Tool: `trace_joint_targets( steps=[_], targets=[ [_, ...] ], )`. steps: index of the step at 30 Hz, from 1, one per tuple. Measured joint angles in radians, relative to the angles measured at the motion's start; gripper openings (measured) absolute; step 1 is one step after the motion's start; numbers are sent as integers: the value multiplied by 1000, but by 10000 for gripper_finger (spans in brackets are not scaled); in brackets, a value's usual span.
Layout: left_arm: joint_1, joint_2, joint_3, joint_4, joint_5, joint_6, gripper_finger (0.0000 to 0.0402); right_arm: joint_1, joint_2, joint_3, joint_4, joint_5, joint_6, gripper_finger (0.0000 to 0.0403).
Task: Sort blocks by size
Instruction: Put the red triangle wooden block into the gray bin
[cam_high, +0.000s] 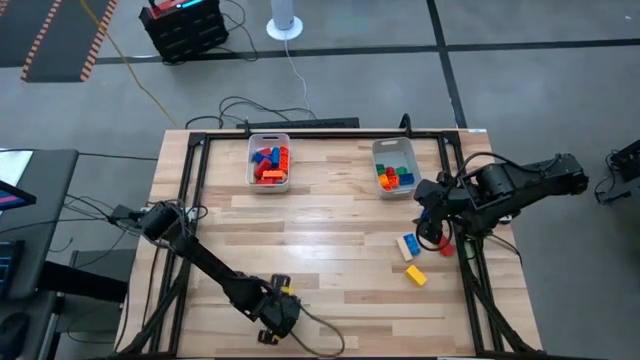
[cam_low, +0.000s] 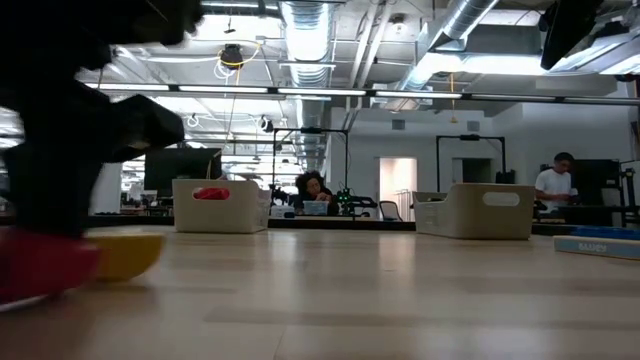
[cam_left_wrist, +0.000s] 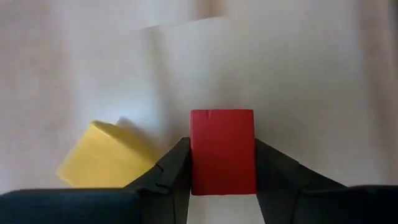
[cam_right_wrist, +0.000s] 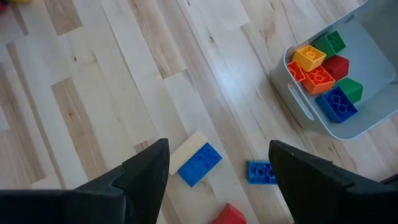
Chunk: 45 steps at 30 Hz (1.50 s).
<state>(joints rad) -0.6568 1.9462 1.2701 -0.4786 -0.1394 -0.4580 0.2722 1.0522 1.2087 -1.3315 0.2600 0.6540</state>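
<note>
Left gripper (cam_left_wrist: 222, 163), front-left table edge: jaws flank a red block (cam_left_wrist: 222, 151) being lifted off the wood, touching both flat sides; firm hold not certain. Yellow block (cam_left_wrist: 102, 155) just beside. Blocks look light, rigid, slick plastic; flat opposite faces give best purchase. Right gripper (cam_right_wrist: 217, 168), wide open and empty, hovers over loose blue blocks (cam_right_wrist: 199, 164) near the right bin (cam_right_wrist: 298, 102).

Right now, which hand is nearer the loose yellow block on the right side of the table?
Right. The right hand hovers near the yellow block; the left hand is far across the table, at the front edge.
</note>
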Motion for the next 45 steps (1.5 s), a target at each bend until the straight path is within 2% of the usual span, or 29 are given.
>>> trace_joint_targets(
  steps=[5, 11, 16, 23, 25, 32, 41, 45],
  targets=[
    [69, -71, 0, -56, -101, 12, 128, 0, -6, 0, 0, 0, 0, 301],
    [247, -159, 0, -20, -101, 141, 128, 0, -56, 0, -78, 29, 77, 301],
    [453, -182, 1, 133, -12, 274, 128, 0, -131, 0, -151, 93, 206, 301],
    [736, -127, 7, 425, 86, 305, 128, 0, -176, 0, -124, 163, 314, 301],
    [790, -97, 34, 447, 117, 315, 128, 0, -164, 0, -114, 165, 314, 301],
    [890, 77, 247, 440, 196, 333, 128, -1, -116, 0, -67, 183, 315, 301],
    [926, 418, 708, 411, 235, 210, 137, -42, -75, 0, -23, 188, 317, 301],
    [926, 531, 896, 377, 238, 183, 142, -61, -72, 1, -14, 188, 321, 301]
  ],
)
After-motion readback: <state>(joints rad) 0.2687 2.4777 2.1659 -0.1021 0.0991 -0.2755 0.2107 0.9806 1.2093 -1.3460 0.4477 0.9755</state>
